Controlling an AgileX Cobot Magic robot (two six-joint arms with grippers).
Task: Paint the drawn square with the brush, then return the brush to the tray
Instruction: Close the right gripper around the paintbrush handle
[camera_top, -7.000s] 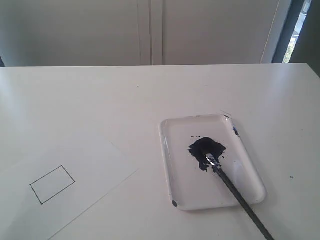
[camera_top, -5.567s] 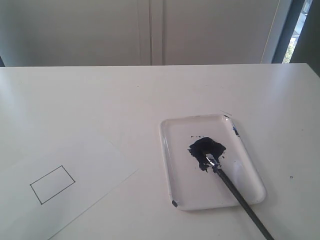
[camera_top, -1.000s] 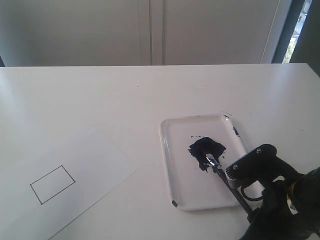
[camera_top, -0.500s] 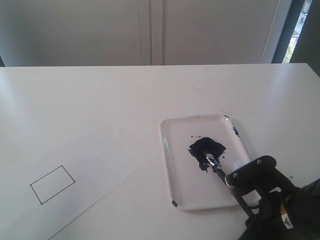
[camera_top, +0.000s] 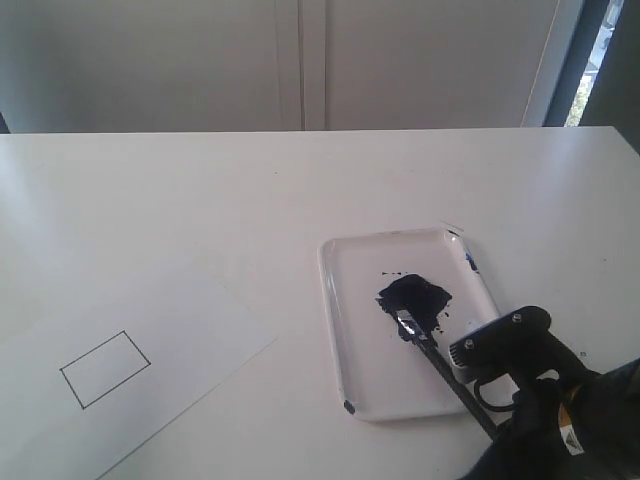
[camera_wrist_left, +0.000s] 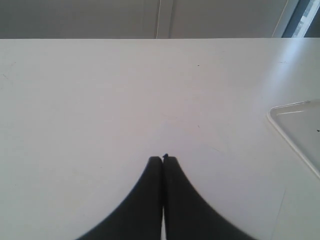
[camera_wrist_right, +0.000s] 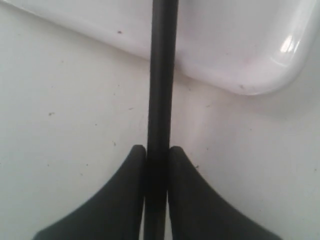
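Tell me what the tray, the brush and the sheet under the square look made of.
The tray: probably plastic, glossy white, with bright highlights on its rounded raised rim. The brush: a smooth black handle with a dull sheen, either painted wood or plastic; the look leaves it open. The paper sheet: thin, matte white, lying flat with crisp straight edges.

Glossy white plastic in the tray (camera_top: 329, 310), with bright highlights along its rounded rim. Wet dark-navy sheen on the paint puddle (camera_top: 416, 294) inside the tray. Smooth matt black on the brush (camera_top: 441, 369) handle, silvery metal at the ferrule (camera_top: 408, 324). Flat matt paper (camera_top: 185, 325) left of the tray. Smooth, faintly speckled white table (camera_top: 200, 190) under the tray.
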